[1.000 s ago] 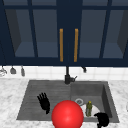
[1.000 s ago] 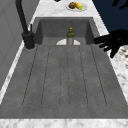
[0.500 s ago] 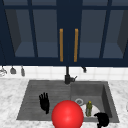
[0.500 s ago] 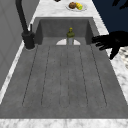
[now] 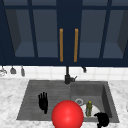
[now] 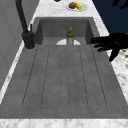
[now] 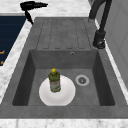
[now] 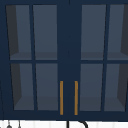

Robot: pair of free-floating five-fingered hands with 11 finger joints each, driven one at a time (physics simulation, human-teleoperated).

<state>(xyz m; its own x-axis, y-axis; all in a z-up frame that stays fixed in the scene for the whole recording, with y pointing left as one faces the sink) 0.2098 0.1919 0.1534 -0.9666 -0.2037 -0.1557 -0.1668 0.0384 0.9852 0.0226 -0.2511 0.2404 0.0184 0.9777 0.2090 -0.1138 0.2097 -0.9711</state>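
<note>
Over the drainboard (image 5: 37,95), left hand (image 5: 43,102) hangs open, empty; right hand (image 5: 102,119), curled at the bottle's (image 5: 89,108) four o'clock, should approach level.

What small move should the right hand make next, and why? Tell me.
Probably ease the right hand toward the green bottle: it stands upright on the white plate in the basin, and that hand hangs by the sink's front rim, clear of the bottle.

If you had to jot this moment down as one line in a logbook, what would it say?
left hand: open, above draining board | right hand: at basin's front rim | bottle: upright on white plate in basin
</note>
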